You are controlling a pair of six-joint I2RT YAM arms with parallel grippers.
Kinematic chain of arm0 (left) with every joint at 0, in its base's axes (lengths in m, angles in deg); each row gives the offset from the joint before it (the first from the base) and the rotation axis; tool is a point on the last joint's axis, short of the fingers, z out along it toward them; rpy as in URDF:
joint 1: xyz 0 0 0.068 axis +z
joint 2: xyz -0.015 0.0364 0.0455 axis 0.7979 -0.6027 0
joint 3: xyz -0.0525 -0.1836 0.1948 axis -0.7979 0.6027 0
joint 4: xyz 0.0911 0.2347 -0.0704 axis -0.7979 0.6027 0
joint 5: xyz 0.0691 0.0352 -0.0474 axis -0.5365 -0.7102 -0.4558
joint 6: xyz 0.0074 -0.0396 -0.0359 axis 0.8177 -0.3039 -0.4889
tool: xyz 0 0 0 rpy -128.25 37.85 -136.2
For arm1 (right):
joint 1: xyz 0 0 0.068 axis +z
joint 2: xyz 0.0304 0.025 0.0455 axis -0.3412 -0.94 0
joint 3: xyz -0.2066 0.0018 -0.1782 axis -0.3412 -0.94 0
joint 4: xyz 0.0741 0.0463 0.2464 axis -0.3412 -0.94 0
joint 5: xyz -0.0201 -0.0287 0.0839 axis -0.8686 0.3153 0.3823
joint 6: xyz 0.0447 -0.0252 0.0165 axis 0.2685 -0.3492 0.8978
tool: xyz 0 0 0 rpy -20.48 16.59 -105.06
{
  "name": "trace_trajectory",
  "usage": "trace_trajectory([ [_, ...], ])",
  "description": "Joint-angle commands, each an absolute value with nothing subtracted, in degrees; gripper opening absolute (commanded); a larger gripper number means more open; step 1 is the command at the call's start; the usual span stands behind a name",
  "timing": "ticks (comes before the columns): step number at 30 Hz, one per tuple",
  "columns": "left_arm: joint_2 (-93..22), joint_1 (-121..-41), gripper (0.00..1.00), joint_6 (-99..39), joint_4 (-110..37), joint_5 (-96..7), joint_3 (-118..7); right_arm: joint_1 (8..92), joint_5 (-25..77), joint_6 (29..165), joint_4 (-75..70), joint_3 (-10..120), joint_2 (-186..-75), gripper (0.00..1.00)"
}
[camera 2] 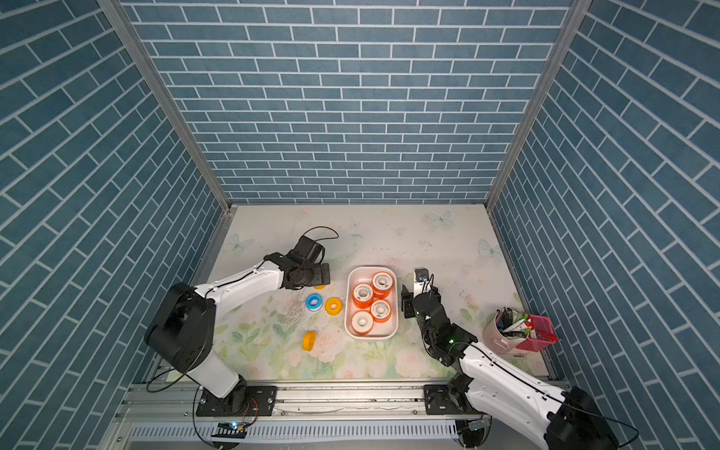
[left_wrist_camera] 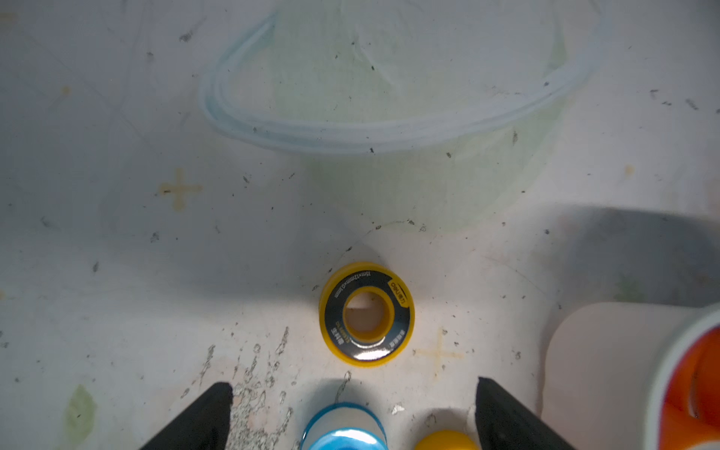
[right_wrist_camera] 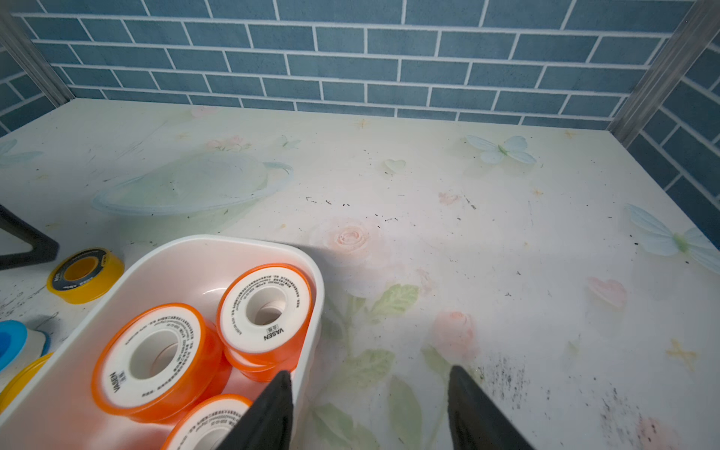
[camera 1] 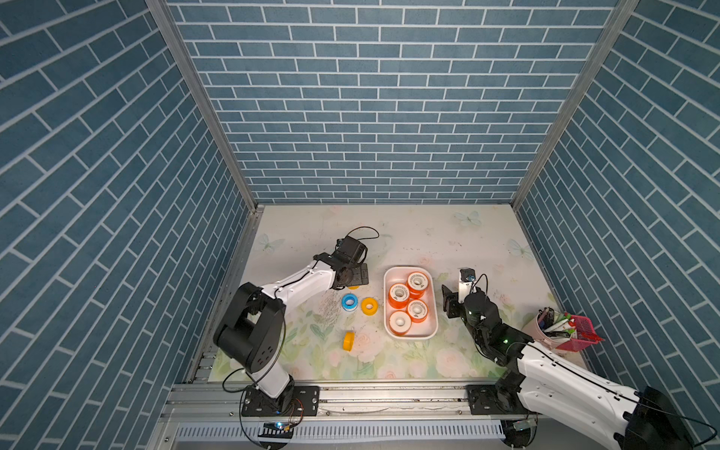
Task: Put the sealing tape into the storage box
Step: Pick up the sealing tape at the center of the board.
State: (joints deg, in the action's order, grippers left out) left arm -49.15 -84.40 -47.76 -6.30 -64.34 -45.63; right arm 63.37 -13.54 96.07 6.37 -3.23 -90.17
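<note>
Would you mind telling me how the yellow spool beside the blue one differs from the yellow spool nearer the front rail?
The flat yellow spool lies hole-up; the front yellow spool stands on its edge. The flat yellow spool sits close beside the blue spool and nearer the storage box; the front yellow spool stands alone. Both are yellow and outside the box.

We see the white storage box point(camera 1: 426, 326) holding 4 orange spools point(camera 1: 399, 295), faces up; 1 blue spool point(camera 1: 349, 302) and 3 yellow spools point(camera 1: 368, 305) sit outside, beside it.
</note>
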Motion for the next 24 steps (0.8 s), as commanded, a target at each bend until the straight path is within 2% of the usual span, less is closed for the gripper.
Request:
trace_trajectory([
  [1,-52.89,-84.5,1.0,-47.52,-7.37,-64.57,-48.1,63.02,-14.97,97.39,7.91,-3.73,-89.9,0.63],
  [8,-58.98,-84.4,0.97,-47.12,-7.24,-64.87,-50.55,62.92,-14.72,97.42,7.97,-3.63,-90.56,0.64],
  [19,-62.74,-83.81,0.8,-47.65,-8.74,-63.88,-50.23,62.84,-14.53,97.29,7.91,-3.54,-90.87,0.64],
  [24,-62.24,-83.79,0.69,-47.65,-8.24,-63.78,-50.22,62.84,-14.49,97.24,7.91,-3.38,-91.35,0.63],
])
